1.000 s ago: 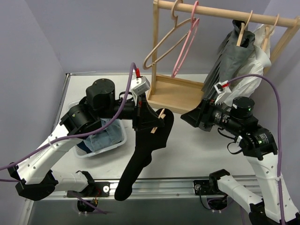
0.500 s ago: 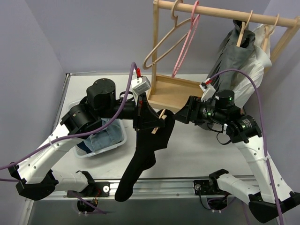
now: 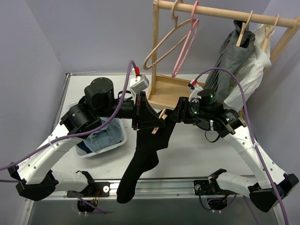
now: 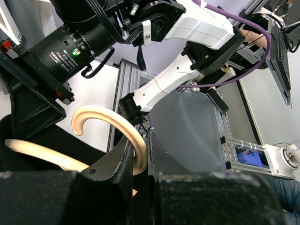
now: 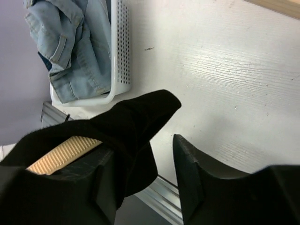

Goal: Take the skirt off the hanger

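Note:
My left gripper (image 3: 152,121) is shut on the hooked neck of a pale wooden hanger (image 4: 101,117), held above the table. A long black garment (image 3: 143,159) hangs from that hanger down past the table's front edge. My right gripper (image 5: 152,154) is open around the garment's upper edge. The black cloth (image 5: 136,122) lies over one finger, and a gap shows to the other finger (image 5: 187,159). The ribbed end of the hanger (image 5: 61,154) peeks out beside it. The grey pleated skirt (image 3: 232,58) hangs on another wooden hanger (image 3: 243,30) on the rack, far from both grippers.
A wooden rack (image 3: 220,11) at the back holds a bare wooden hanger (image 3: 161,42), a pink hanger (image 3: 185,47) and a white blouse (image 3: 255,70). A white basket (image 3: 119,140) with light-blue denim (image 3: 101,138) sits under the left arm.
The right arm has swung left from beside the rack to the black garment, and its jaws have narrowed around the cloth. The left arm still holds the hanger in place.

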